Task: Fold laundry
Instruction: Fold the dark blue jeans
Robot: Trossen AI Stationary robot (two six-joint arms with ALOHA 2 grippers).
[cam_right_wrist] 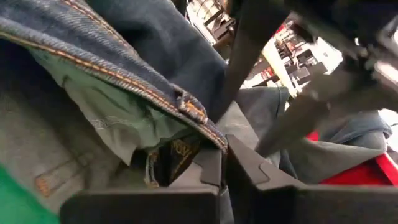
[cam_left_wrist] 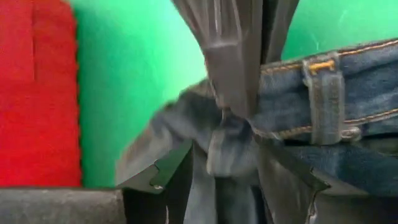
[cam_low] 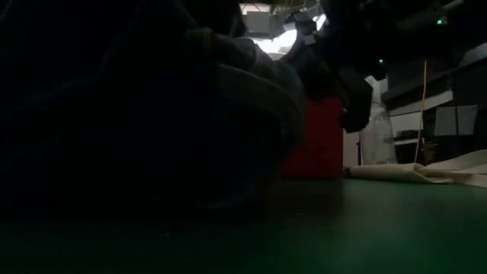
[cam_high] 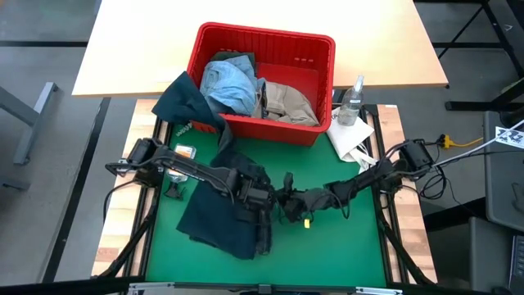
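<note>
Pinching the waistband of the dark navy jeans (cam_high: 233, 213), your right gripper (cam_high: 288, 199) is clamped together on denim at mid-mat; your left gripper (cam_high: 260, 197), just beside it, is open. Expect heavy, limp cloth; grip the stiff waistband. Other garments sit in the red basket (cam_high: 323, 49), far side.

Left tool (cam_high: 264, 199) fingers spread; right tool (cam_high: 288, 202) fingers pinched together
</note>
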